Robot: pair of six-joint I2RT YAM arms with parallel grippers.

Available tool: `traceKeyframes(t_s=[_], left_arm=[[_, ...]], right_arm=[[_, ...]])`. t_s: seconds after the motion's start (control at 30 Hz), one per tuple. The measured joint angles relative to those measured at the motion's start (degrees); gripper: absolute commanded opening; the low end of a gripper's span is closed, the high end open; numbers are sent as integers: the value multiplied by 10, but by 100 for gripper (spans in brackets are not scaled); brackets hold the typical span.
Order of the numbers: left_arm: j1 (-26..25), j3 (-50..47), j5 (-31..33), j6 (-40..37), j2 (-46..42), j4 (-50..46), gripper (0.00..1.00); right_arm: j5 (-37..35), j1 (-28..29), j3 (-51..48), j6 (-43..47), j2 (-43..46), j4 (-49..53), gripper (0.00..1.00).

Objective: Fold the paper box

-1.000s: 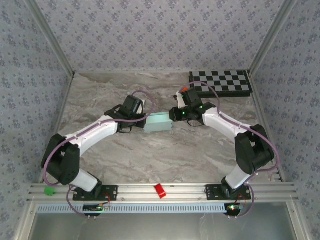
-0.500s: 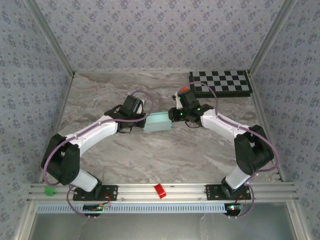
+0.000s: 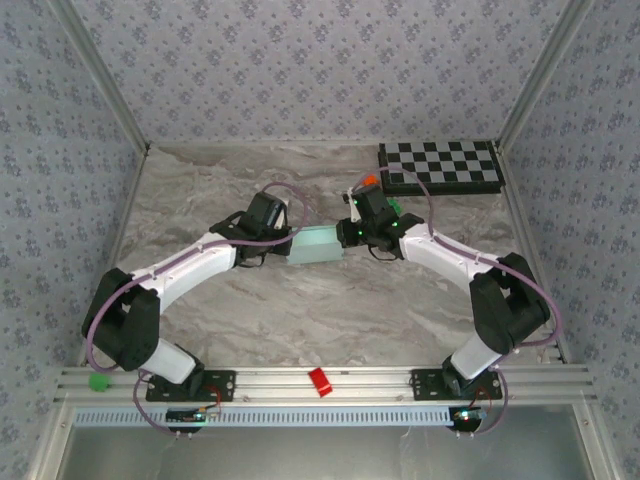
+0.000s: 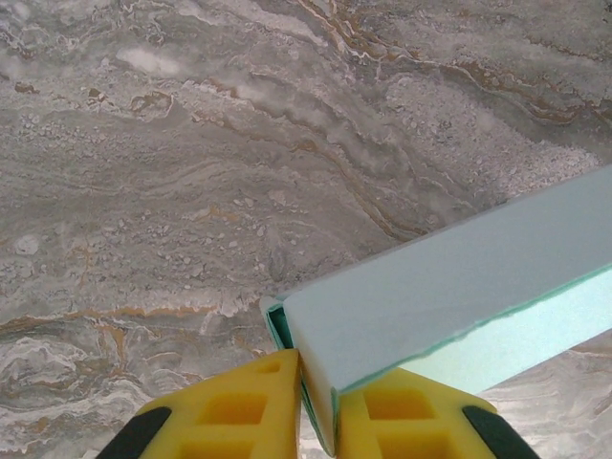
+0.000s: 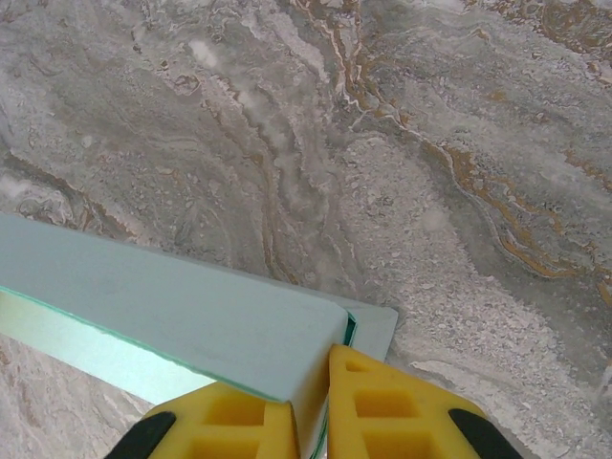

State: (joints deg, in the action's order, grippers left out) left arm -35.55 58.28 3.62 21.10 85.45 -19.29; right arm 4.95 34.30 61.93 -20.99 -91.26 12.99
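Pinching the paper box at nine o'clock with our left gripper and three o'clock with our right gripper, we might rip it by pulling.

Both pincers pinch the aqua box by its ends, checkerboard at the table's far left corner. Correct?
Not quite. The checkered board lies at the far right corner, as the top external view shows. The rest holds: the left pincer and the right pincer each pinch an end of the paper box.
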Motion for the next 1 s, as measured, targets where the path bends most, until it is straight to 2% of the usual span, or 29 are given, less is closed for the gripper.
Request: traceKeyframes(t_s=[0.2, 0.53, 1.0], left_arm=[[0, -2, -1, 8, 0, 2, 11], [-8, -21, 12, 11, -8, 27, 11], [-23, -34, 18, 4, -30, 23, 31]], right_arm=[[-16, 6, 0, 0, 0, -1, 12], [-43, 20, -22, 0, 15, -17, 12], [-56, 31, -28, 0, 19, -19, 12]])
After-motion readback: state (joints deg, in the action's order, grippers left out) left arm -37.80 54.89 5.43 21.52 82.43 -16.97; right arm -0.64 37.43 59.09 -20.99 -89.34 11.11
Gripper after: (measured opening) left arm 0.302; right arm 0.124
